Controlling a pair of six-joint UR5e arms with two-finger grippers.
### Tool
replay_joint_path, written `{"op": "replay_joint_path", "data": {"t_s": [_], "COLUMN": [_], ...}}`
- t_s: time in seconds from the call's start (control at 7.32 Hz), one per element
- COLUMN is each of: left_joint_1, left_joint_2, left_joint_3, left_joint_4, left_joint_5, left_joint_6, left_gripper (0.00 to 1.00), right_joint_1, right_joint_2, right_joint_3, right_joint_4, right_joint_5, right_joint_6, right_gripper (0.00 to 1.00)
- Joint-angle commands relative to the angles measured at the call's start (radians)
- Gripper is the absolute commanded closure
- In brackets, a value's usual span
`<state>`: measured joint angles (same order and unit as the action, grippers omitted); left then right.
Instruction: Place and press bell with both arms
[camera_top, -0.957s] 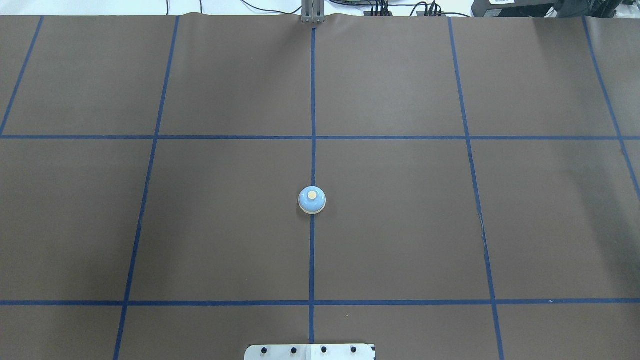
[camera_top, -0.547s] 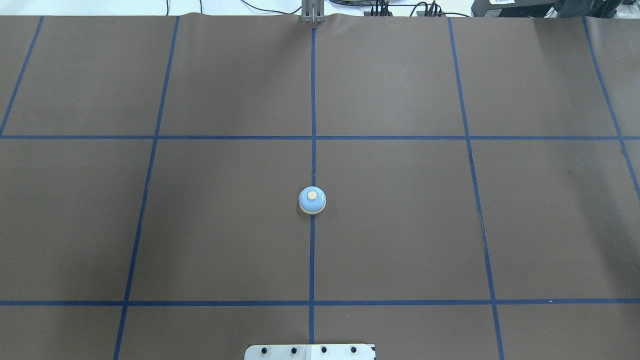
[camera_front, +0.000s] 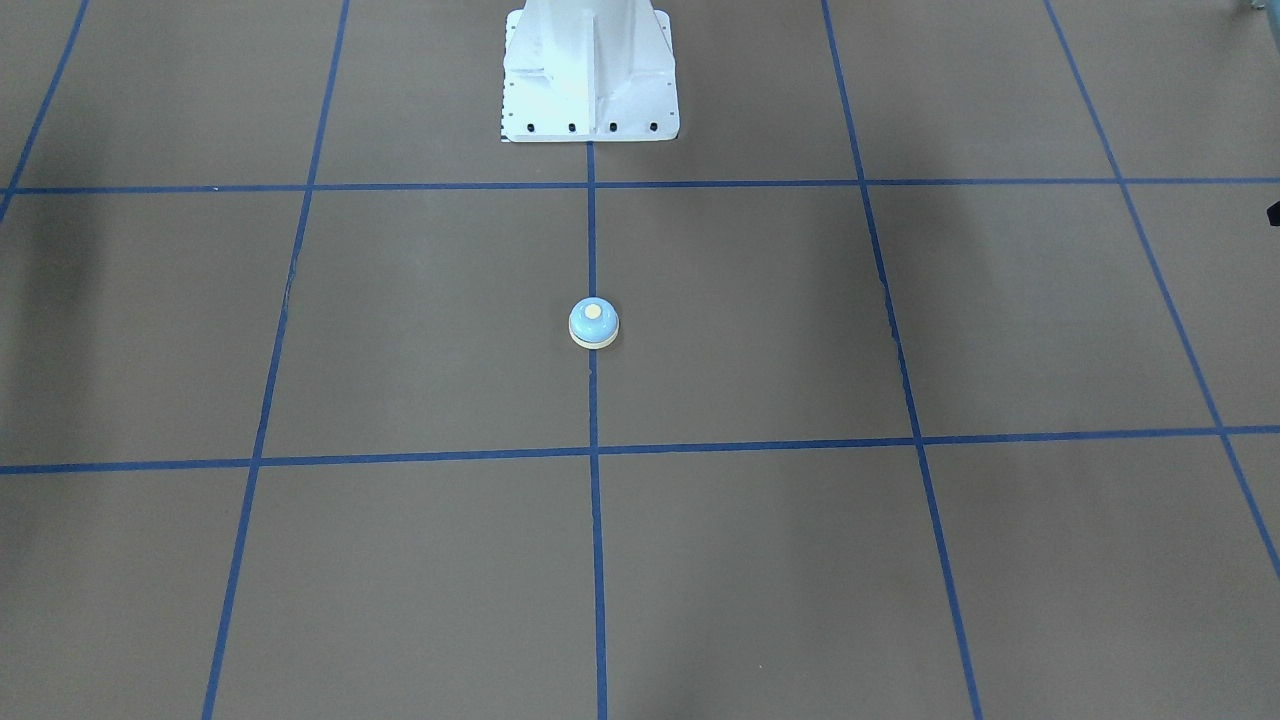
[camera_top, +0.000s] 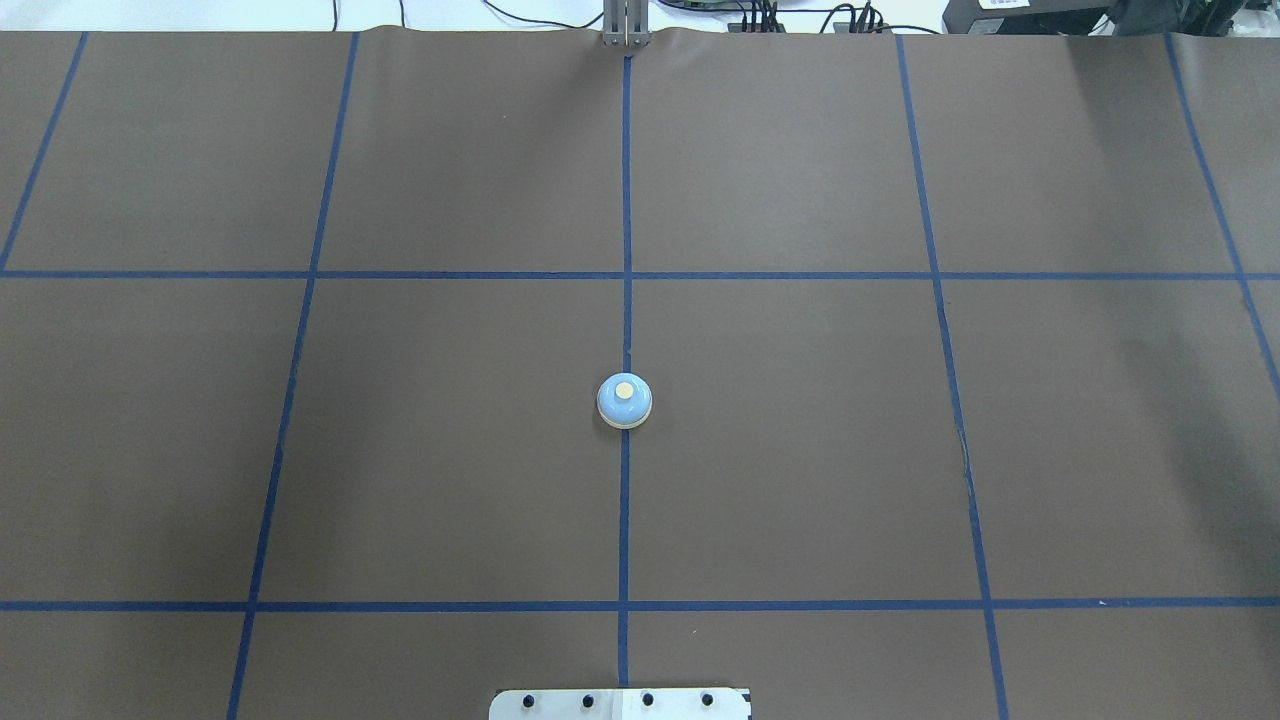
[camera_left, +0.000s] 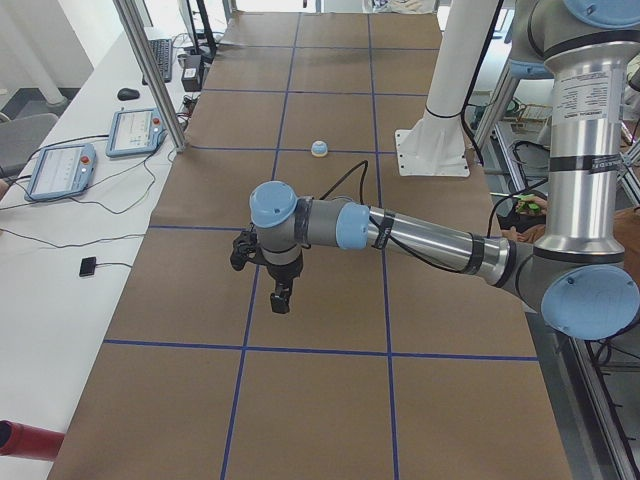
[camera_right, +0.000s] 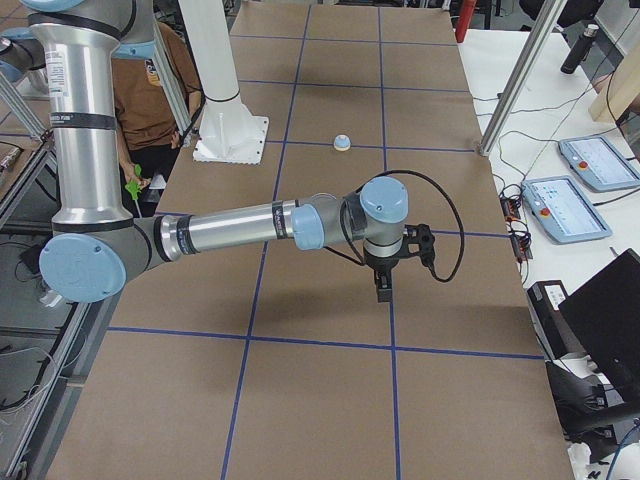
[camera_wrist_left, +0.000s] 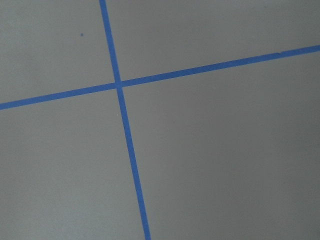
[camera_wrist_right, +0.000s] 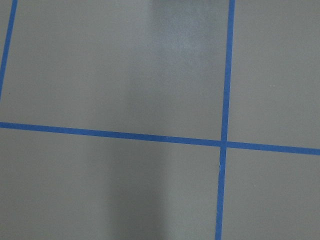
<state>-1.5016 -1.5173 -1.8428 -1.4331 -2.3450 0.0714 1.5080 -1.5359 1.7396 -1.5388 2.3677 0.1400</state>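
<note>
The bell (camera_top: 625, 401), light blue dome with a cream button, stands upright on the centre blue tape line of the brown mat, untouched; it also shows in the front-facing view (camera_front: 594, 324) and both side views (camera_left: 319, 148) (camera_right: 342, 143). My left gripper (camera_left: 281, 298) points down above the mat, far out from the bell toward the table's left end. My right gripper (camera_right: 383, 290) points down far out toward the right end. Both show only in side views, so I cannot tell whether they are open or shut. The wrist views show only mat and tape.
The white bolted pedestal (camera_front: 590, 70) stands behind the bell on my side. Teach pendants lie on side tables (camera_left: 60, 170) (camera_right: 565, 210). Metal posts (camera_left: 150, 70) stand at the mat's far edge. A person (camera_right: 145, 90) stands beside the robot base.
</note>
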Motion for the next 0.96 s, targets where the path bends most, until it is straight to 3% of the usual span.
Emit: {"op": "replay_joint_path", "data": {"t_s": [0.0, 0.41, 0.82], "left_joint_1": [-0.022, -0.02, -0.019], "left_joint_2": [0.005, -0.007, -0.018], "left_joint_3": [0.027, 0.014, -0.003], "left_joint_4": [-0.047, -0.049, -0.05], "left_joint_5": [-0.002, -0.045, -0.045], "left_joint_6": [0.007, 0.004, -0.005], "left_gripper": [0.0, 0.0, 0.0], "right_joint_1": [-0.003, -0.003, -0.005], "right_joint_2": [0.02, 0.028, 0.025], "right_joint_3": [-0.003, -0.009, -0.009], "right_joint_4": [-0.004, 0.07, 0.075], "right_joint_5": [-0.013, -0.008, -0.004], "right_joint_6": [0.0, -0.01, 0.0], "right_gripper": [0.0, 0.0, 0.0]}}
